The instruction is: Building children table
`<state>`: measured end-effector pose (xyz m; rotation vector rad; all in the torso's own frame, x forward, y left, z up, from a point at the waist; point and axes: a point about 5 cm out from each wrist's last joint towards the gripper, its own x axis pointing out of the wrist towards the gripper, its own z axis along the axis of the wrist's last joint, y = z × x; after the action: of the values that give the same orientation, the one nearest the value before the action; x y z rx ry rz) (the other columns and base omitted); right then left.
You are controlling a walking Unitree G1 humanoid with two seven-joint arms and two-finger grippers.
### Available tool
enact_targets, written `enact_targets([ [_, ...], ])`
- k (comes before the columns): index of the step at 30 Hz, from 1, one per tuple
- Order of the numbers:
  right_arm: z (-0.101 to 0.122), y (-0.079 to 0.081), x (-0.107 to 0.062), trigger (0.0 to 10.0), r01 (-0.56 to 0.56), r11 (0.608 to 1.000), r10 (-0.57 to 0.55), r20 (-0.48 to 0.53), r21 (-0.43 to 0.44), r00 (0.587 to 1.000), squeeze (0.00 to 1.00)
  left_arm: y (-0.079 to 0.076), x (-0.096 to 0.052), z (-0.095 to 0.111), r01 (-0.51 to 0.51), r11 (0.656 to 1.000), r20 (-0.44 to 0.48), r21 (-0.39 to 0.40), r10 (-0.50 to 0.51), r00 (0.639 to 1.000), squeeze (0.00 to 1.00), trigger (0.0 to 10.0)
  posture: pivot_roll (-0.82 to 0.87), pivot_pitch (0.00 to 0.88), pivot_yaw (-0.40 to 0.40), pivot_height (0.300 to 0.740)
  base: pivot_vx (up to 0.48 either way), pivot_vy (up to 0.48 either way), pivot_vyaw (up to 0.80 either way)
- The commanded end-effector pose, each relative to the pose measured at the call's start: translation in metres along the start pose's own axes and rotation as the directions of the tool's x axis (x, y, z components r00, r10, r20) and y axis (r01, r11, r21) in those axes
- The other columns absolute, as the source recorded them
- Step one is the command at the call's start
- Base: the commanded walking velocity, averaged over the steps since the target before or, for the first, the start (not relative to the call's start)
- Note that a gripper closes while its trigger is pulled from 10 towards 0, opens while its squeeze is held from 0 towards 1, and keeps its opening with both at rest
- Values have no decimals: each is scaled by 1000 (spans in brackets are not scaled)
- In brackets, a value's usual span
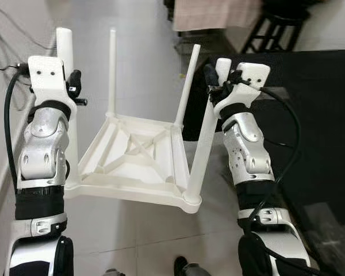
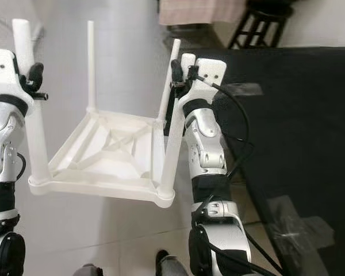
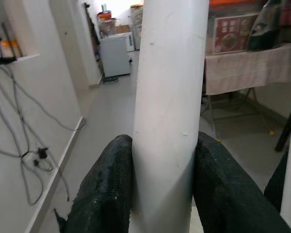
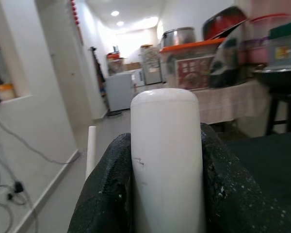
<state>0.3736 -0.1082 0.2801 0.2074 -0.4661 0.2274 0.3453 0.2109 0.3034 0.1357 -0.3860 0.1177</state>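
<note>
Above the pale tiled floor (image 1: 149, 230), an upturned white plastic children's table (image 1: 135, 158) hangs (legs up), left claw (image 3: 163, 194) and right claw (image 4: 167, 194) each pinching a near leg.

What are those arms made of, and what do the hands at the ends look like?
Both arms are jointed silver shells with black bands between the segments. Each wrist ends in a white bracket with small holes. The left gripper and right gripper each have two thick black fingers with a rough, textured surface. Black cables loop along the outside of each arm.
</note>
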Motion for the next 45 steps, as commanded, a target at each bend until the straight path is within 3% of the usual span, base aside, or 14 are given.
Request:
enact_targets([
  [1, 18, 98, 7, 10000, -419, 908, 417, 91, 14, 904, 0, -61, -6, 86, 270, 963, 389, -21, -241, 889, 0, 10000, 103, 0, -53, 740, 0, 0, -800],
  [4, 29, 106, 11, 10000, -483, 875, 475, 140, 28, 869, 0, -51, 0, 107, 147, 988, 449, 54, -156, 880, 0, 10000, 106, 0, -53, 740, 0, 0, -800],
  [6, 37, 116, 14, 10000, -562, 825, 549, 167, 48, 819, 0, -42, 3, 126, 3, 993, 506, 120, -64, 860, 0, 10000, 107, 0, -52, 740, 0, 0, -800],
  [10, 34, 128, 12, 10000, -633, 773, 623, 140, 44, 770, 0, -39, 3, 131, -74, 989, 515, 126, -1, 857, 0, 10000, 108, 0, -52, 740, 0, 0, -800],
  [12, 34, 128, 12, 10000, -633, 773, 623, 140, 44, 770, 0, -39, 3, 131, -74, 989, 515, 126, -1, 857, 0, 10000, 108, 0, -52, 740, 0, 0, -800],
  [14, 17, 145, 1, 10000, -706, 706, 703, 65, 60, 708, 0, -41, 0, 116, -107, 987, 460, 122, 39, 887, 0, 10000, 108, 0, -54, 740, 0, 0, -788],
  [16, 11, 150, -4, 10000, -724, 686, 723, 43, 69, 689, 0, -40, -1, 109, -121, 985, 434, 124, 56, 899, 0, 10000, 108, 0, -55, 740, 0, 0, -788],
  [27, -6, 156, -13, 10000, -756, 649, 759, -6, 90, 651, 0, -29, -4, 85, -219, 968, 325, 123, 170, 930, 0, 10000, 108, 0, -58, 740, 0, 0, -533],
  [29, -9, 157, -16, 10000, -770, 632, 774, -22, 86, 633, 0, -29, -4, 81, -231, 966, 304, 119, 186, 934, 0, 10000, 107, 0, -58, 740, 0, 0, 0],
  [32, -23, 164, -27, 10000, -823, 565, 824, -90, 63, 559, 0, -26, -5, 65, -268, 962, 203, 61, 251, 946, 0, 10000, 109, 0, -61, 740, 0, 0, 0],
  [35, -23, 164, -27, 10000, -823, 565, 824, -90, 63, 559, 0, -26, -5, 65, -268, 962, 203, 61, 251, 946, 0, 10000, 109, 0, -61, 740, 0, 0, 0],
  [38, -41, 174, -49, 10000, -922, 386, 909, -175, 19, 377, 0, -4, -16, 36, -390, 921, 52, -2, 389, 920, 0, 10000, 120, 0, -71, 740, 0, 0, 0],
  [44, -44, 177, -56, 10000, -950, 313, 935, -178, 9, 306, 0, 8, -23, 26, -460, 887, -7, -40, 460, 888, 0, 10000, 123, 0, -73, 740, 0, 0, 0],
  [45, -45, 180, -60, 10000, -963, 268, 949, -172, 6, 263, 0, 15, -30, 15, -510, 857, -76, -77, 505, 860, 0, 10000, 135, 0, -85, 740, 0, 0, 0],
])
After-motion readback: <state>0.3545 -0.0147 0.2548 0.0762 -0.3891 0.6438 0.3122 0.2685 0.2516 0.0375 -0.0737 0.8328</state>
